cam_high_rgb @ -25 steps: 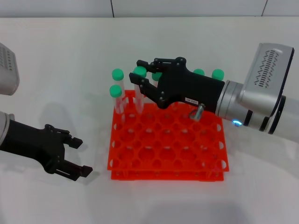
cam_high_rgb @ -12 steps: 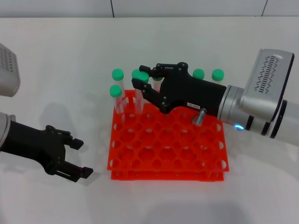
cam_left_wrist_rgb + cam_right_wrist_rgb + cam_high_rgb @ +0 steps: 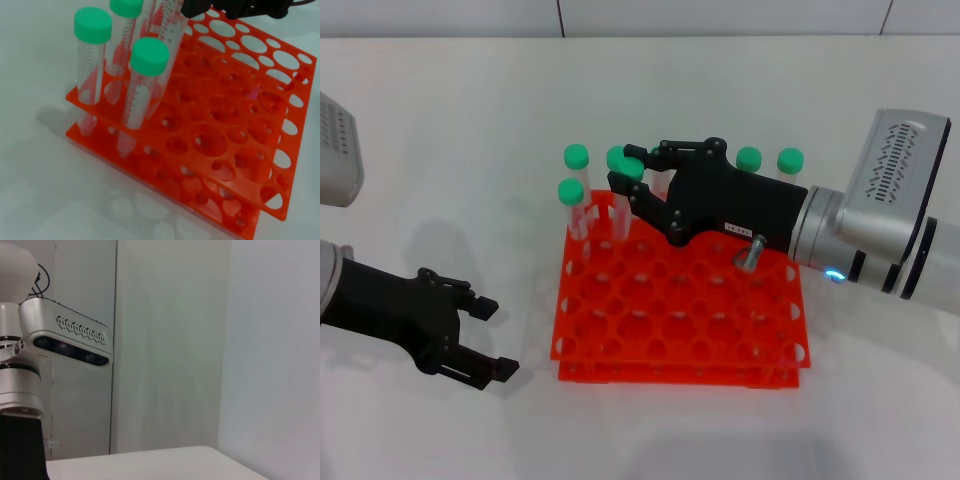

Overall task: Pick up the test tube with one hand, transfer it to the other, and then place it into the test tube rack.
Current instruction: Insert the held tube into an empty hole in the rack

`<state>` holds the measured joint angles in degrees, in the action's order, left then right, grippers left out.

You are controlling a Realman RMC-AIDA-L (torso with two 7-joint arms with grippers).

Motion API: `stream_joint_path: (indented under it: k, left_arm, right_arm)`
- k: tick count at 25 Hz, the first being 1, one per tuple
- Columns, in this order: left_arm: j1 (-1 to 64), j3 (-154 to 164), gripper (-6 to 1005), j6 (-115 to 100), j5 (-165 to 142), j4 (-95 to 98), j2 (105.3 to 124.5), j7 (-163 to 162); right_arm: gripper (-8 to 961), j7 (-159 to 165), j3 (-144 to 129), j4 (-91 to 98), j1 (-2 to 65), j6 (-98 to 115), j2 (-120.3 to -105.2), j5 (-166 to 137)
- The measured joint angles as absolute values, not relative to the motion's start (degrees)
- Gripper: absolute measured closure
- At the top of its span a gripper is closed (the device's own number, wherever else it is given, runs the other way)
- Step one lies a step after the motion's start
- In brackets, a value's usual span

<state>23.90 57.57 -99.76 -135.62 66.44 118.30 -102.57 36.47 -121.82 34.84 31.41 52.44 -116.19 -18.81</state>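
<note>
My right gripper (image 3: pixel 624 166), the black one with a white label, reaches over the back left of the orange-red test tube rack (image 3: pixel 680 335). It is shut on a green-capped test tube (image 3: pixel 619 218) that stands upright with its lower end in a rack hole. In the left wrist view the tube (image 3: pixel 169 45) runs up under that gripper at the rack's (image 3: pixel 235 125) far corner. My left gripper (image 3: pixel 498 340), unlabelled, hangs open and empty over the table left of the rack.
Several other green-capped tubes stand in the rack: four at the back left (image 3: pixel 577 158) (image 3: pixel 570 194) and two at the back right (image 3: pixel 749 158) (image 3: pixel 789 160). The white table (image 3: pixel 440 150) surrounds the rack. The right wrist view shows a wall, a white arm with a black gripper part, and the table edge.
My right gripper has moved a little right and down with the tube, sinking it deeper into the rack. The left arm has not moved.
</note>
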Motion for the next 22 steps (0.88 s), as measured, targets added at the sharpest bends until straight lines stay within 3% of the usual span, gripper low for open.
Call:
stream_joint_path:
  k: [22]
  left_arm:
    - [23.9,57.6,135,-99.8,-135.6,66.4,118.65,-102.6]
  right_arm:
    - [684,37.0,-121.9,34.4,31.4,51.8,-116.19,-18.8]
